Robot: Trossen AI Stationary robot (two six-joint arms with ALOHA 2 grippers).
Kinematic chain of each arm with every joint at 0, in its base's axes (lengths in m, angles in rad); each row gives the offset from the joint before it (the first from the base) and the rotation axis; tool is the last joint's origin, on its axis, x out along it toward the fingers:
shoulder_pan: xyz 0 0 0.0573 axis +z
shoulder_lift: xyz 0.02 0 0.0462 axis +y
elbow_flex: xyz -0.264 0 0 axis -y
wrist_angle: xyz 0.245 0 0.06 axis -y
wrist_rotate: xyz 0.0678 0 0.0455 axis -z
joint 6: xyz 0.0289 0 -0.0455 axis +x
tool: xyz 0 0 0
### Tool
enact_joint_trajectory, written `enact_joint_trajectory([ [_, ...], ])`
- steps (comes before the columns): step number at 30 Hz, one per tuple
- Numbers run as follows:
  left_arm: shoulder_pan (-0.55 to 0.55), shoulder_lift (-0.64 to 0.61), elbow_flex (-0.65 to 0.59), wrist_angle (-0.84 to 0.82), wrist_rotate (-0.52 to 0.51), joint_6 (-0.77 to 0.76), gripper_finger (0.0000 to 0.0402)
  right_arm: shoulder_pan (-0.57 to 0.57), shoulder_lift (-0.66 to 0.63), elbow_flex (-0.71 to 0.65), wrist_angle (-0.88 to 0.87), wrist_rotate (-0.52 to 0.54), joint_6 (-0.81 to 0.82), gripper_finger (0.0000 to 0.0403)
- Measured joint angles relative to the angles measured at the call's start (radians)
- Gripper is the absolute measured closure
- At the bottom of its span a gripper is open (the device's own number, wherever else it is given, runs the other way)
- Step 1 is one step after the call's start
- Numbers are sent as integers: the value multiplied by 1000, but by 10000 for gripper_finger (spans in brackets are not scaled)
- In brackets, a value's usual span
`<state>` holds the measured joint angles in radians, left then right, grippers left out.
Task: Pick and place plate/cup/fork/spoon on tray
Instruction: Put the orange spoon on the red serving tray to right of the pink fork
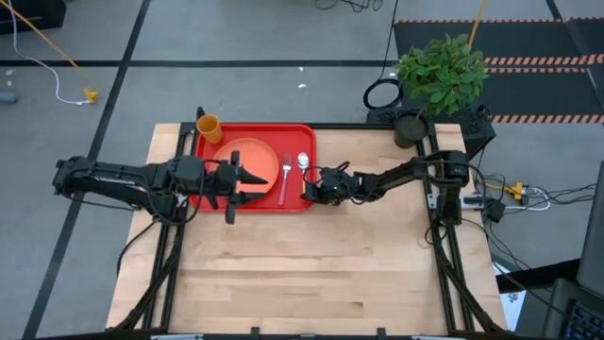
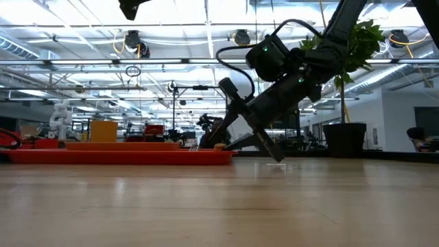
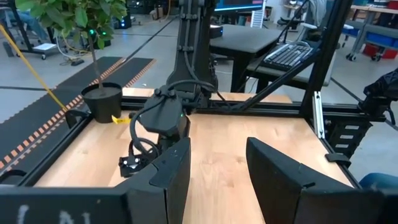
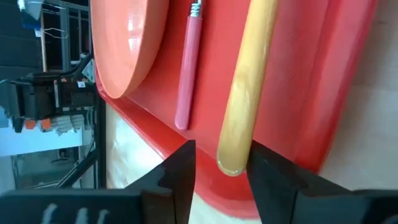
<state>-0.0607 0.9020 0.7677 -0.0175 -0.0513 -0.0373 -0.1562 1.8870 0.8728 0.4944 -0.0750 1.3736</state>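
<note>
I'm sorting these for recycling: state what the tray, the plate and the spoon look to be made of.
The large bright red rectangular tray: probably plastic, smooth and glossy, with soft highlights along its moulded rim. The round orange-salmon plate: likely plastic too, with a similar sheen. The small spoon: silvery bowl, apparently metal; its orange handle looks like glossy plastic, though lacquered wood cannot be excluded.

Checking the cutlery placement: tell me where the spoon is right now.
In the high view the spoon lies on the tray, along its right edge, just right of the fork, with the right pincer at its handle end.
</note>
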Motion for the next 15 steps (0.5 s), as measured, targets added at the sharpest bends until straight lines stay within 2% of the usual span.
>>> enact_joint_trajectory([
  [7,-8,0,0,0,2,-9,245,26,-56,0,-5,1,-13,270],
  [15,-8,0,0,-4,2,-28,245,36,-61,1,-9,1,-41,269],
])
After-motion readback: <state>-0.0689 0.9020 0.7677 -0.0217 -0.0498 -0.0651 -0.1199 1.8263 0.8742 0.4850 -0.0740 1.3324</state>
